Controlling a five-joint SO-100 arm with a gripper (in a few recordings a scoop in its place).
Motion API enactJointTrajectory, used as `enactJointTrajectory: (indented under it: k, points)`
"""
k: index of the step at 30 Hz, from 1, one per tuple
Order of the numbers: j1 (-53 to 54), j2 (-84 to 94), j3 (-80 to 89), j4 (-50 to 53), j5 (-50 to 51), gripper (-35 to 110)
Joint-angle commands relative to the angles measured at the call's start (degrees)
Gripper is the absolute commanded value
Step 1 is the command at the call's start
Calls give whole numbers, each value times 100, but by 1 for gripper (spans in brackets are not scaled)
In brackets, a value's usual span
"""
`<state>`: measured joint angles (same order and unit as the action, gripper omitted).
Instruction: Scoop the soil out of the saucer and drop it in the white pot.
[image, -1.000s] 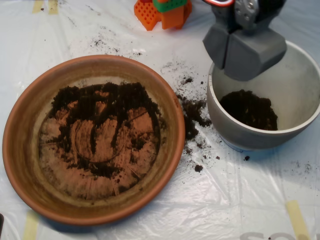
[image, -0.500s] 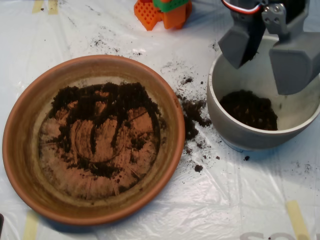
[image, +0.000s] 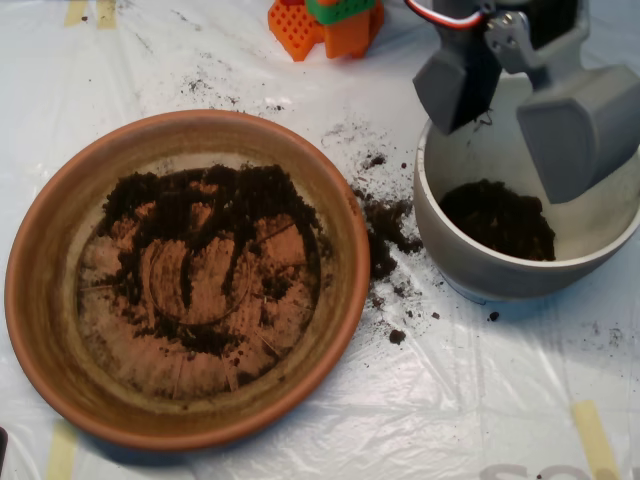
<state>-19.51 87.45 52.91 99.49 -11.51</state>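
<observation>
We see the grey clamshell scoop (image: 510, 115) above the white pot (image: 470, 262) at upper right, its two halves spread apart with a gap between them. Dark soil (image: 498, 218) lies in a mound on the pot's cream floor. At left sits the terracotta saucer (image: 40, 240), wider than the pot, with soil spread in a thin, broken layer, thickest toward its upper part, the ridged pale bottom showing through. Loose crumbs (image: 385, 235) are scattered on the plastic sheet (image: 480, 400) between saucer and pot. An orange and green block (image: 330, 25) stands at the top edge.
</observation>
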Motion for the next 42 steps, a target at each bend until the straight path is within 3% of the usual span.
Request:
enactJointTrajectory:
  k: [1, 19, 42]
  points:
    - [290, 914, 114, -105, 272, 39]
    - [3419, 3445, 5010, -2795, 492, 45]
    - [4034, 3138, 6627, -3621, 229, 58]
